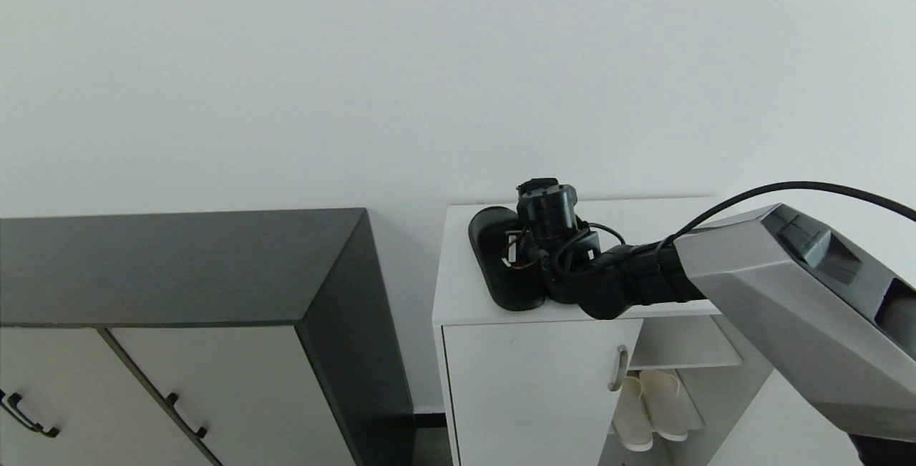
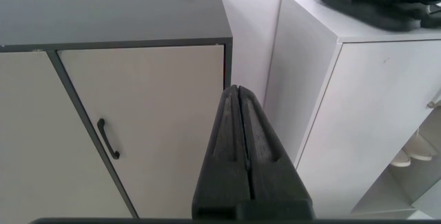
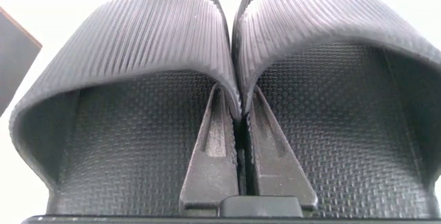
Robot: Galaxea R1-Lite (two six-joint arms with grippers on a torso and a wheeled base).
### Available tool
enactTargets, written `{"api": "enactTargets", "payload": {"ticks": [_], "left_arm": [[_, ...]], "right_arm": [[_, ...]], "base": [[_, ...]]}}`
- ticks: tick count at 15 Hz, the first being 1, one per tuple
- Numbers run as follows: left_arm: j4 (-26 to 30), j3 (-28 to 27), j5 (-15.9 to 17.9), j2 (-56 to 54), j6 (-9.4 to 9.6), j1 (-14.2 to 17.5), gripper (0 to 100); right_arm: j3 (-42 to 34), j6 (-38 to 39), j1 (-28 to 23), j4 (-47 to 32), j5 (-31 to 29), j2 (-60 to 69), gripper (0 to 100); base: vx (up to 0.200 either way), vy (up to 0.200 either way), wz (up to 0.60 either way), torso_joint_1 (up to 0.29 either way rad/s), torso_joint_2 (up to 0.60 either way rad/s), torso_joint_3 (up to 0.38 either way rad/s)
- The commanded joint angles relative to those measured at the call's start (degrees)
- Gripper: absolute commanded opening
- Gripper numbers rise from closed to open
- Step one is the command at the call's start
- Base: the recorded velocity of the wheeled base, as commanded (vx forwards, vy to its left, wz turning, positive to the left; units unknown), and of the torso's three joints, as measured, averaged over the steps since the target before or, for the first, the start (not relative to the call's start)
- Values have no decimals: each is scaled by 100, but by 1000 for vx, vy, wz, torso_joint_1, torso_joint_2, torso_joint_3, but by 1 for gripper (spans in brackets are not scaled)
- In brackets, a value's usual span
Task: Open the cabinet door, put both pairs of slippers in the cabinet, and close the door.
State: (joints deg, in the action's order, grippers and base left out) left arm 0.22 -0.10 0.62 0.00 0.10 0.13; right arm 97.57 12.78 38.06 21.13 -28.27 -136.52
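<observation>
Between the nearly shut fingers of your right gripper sit only the touching inner strap edges of the black slippers, which rest beneath it on the white cabinet. So thin a pinch could let one slipper slide out on lifting. Below, the white slippers lie in the open compartment. Your left gripper hangs closed and empty.

A homelike indoor room, likely an entryway. A plain white wall stands behind a dark-topped sideboard at 8 o'clock and a white cabinet at 5 o'clock, with white slippers inside it and black slippers on top.
</observation>
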Motion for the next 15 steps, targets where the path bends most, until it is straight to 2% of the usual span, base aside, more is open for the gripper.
{"api": "enactTargets", "payload": {"ticks": [1,3,4,7,9,11,12,15], "left_arm": [[-4,1,-1,0,-1,4,0],[-4,1,-1,0,-1,4,0],[4,1,-1,0,8,4,0],[-4,1,-1,0,8,4,0],[-4,1,-1,0,8,4,0],[4,1,-1,0,8,4,0],[4,1,-1,0,17,4,0],[4,1,-9,0,8,4,0]], "right_arm": [[-28,6,9,49,-3,64,0],[-397,6,79,93,14,442,0],[-880,6,184,102,111,864,0],[-2805,-30,562,489,1166,2393,0],[-4071,-161,659,700,1447,3369,0],[-4959,-126,677,1025,1878,3958,0],[-5354,-188,677,1306,2317,4151,0],[-5459,-205,764,1368,2361,4266,0]], "base": [[0,0,0,0,0,0],[0,0,0,0,0,0],[0,0,0,0,0,0],[0,0,0,0,0,0],[0,0,0,0,0,0],[0,0,0,0,0,0],[0,0,0,0,0,0],[0,0,0,0,0,0]]}}
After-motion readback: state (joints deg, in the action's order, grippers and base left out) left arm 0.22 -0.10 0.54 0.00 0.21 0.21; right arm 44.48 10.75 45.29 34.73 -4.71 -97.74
